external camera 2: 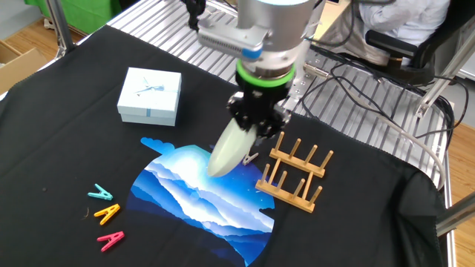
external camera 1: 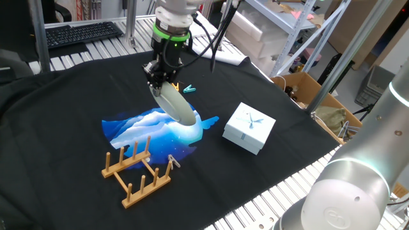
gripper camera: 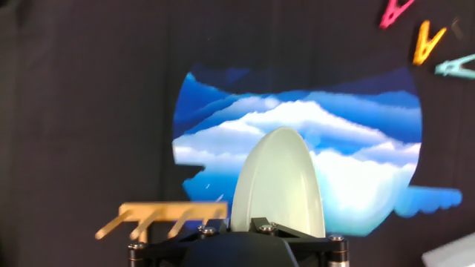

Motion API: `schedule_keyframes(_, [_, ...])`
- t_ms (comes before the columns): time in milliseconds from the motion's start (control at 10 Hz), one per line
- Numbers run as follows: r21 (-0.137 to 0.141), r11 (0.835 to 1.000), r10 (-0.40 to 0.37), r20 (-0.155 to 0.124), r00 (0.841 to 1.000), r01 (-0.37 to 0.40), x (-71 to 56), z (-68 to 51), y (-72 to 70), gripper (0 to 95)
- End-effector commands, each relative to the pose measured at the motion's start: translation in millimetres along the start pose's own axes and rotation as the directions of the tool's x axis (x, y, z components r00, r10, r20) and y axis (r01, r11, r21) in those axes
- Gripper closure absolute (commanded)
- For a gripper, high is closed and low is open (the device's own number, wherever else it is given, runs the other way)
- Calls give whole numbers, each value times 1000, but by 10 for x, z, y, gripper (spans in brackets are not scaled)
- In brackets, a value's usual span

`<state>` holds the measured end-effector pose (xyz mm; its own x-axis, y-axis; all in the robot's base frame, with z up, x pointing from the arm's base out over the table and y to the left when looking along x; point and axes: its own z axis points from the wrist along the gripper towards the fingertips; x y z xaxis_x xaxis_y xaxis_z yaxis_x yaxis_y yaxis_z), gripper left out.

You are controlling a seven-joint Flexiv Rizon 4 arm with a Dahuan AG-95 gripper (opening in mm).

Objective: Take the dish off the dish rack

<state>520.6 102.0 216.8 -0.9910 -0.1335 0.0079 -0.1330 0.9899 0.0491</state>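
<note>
The dish (external camera 1: 176,104) is a pale mint-white plate held on edge in my gripper (external camera 1: 161,78), tilted, above the blue-and-white mat (external camera 1: 156,131). It also shows in the other fixed view (external camera 2: 231,148) under the gripper (external camera 2: 256,122), and in the hand view (gripper camera: 278,185) between the fingers. The wooden dish rack (external camera 1: 136,169) stands empty on the black cloth, near the mat's front edge; it also shows in the other fixed view (external camera 2: 295,175) and in the hand view (gripper camera: 159,217) at lower left. The gripper is shut on the dish's rim.
A square white gift box (external camera 1: 249,128) sits right of the mat. Coloured clothespins (external camera 2: 106,215) lie on the cloth, and a teal and yellow pair (external camera 1: 187,88) behind the gripper. A small wooden clothespin (external camera 1: 174,160) lies by the rack. A keyboard (external camera 1: 83,33) is at the back.
</note>
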Motion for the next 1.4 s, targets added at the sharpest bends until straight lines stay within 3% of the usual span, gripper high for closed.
schedule_keyframes(100, [28,999,-46,3,999,45,-65,112,-65,950])
schedule_keyframes(500, [18,994,-109,-13,994,109,-76,275,-133,950])
schedule_keyframes(700, [67,992,-109,6,994,109,-71,326,-157,950])
schedule_keyframes(1000, [78,991,-111,28,993,109,-104,372,-190,950])
schedule_keyframes(1200, [76,991,-111,29,993,109,-148,385,-236,950])
schedule_keyframes(1400, [40,993,-110,19,994,109,-185,396,-278,950])
